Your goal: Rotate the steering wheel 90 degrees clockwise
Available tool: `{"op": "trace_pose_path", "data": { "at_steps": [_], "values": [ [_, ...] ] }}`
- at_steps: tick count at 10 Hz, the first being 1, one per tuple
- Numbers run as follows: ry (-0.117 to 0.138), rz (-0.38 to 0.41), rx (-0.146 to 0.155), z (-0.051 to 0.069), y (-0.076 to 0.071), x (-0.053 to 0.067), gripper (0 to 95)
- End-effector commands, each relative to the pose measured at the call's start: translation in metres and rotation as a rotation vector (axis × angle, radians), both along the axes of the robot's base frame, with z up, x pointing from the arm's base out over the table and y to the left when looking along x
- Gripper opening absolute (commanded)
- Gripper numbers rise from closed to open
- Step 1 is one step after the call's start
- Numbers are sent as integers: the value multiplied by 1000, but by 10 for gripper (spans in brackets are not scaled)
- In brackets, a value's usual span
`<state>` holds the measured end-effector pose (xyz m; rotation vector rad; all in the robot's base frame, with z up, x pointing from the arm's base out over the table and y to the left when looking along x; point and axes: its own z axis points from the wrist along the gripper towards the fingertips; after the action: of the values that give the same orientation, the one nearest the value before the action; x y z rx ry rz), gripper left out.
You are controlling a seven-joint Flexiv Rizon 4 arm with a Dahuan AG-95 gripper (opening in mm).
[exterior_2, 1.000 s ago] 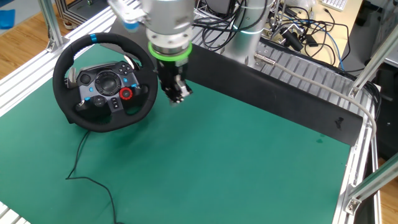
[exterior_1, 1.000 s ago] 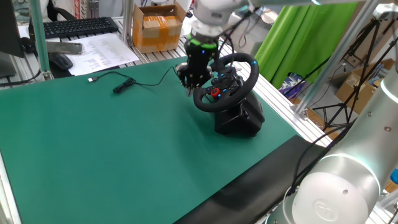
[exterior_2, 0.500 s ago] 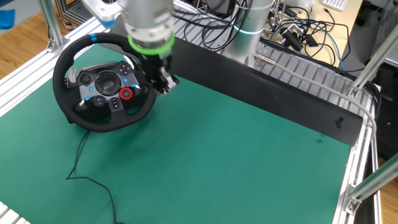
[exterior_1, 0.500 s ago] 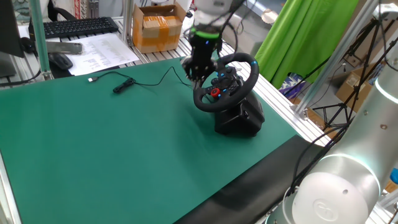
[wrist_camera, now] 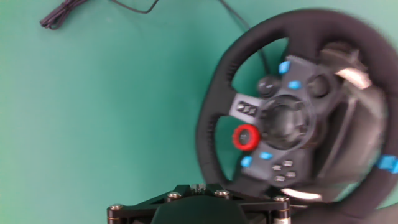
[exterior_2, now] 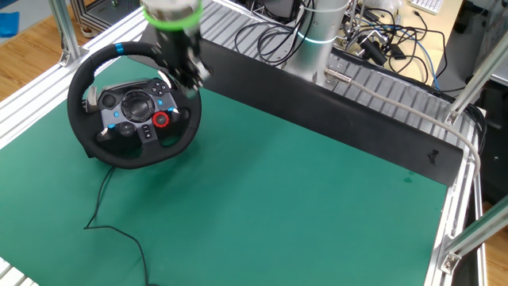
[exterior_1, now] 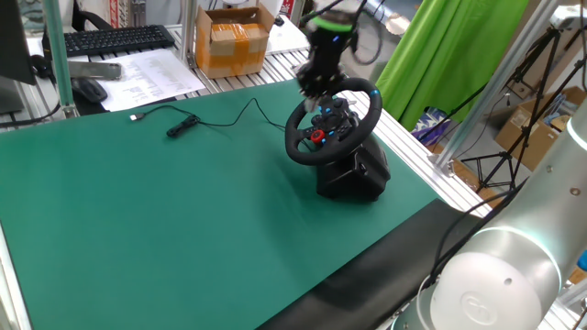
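Observation:
The black steering wheel (exterior_1: 353, 93) stands on its boxy base (exterior_1: 359, 174) at the mat's right edge, hub with the red button (exterior_1: 318, 137) facing the mat. In the other fixed view the wheel (exterior_2: 187, 131) has its blue rim mark at the top. My gripper (exterior_1: 315, 89) hangs just above the rim's upper left side, seen at the rim's upper right in the other fixed view (exterior_2: 190, 76). Its fingers look pressed together and hold nothing; motion blur hides whether they touch the rim. The hand view shows the wheel (wrist_camera: 214, 118) to the right and ahead.
A thin black cable with a plug (exterior_1: 182, 126) lies on the green mat (exterior_1: 165, 220) left of the wheel and trails in front of it (exterior_2: 103, 206). A cardboard box (exterior_1: 234, 41) and keyboard (exterior_1: 115, 38) sit behind the mat. Aluminium rails (exterior_2: 397, 103) edge it.
My gripper has risen from beside the rim and moved across to above the rim's top. The wheel has not turned.

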<state>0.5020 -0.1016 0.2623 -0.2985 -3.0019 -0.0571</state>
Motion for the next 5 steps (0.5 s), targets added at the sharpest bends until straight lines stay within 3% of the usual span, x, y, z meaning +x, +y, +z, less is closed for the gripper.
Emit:
{"op": "trace_pose_path", "data": {
  "at_steps": [1, 5],
  "values": [
    [0, 29, 4, 7, -15, -1, 0],
    [-4, 55, 10, 9, -20, -5, 0]
  ]
}}
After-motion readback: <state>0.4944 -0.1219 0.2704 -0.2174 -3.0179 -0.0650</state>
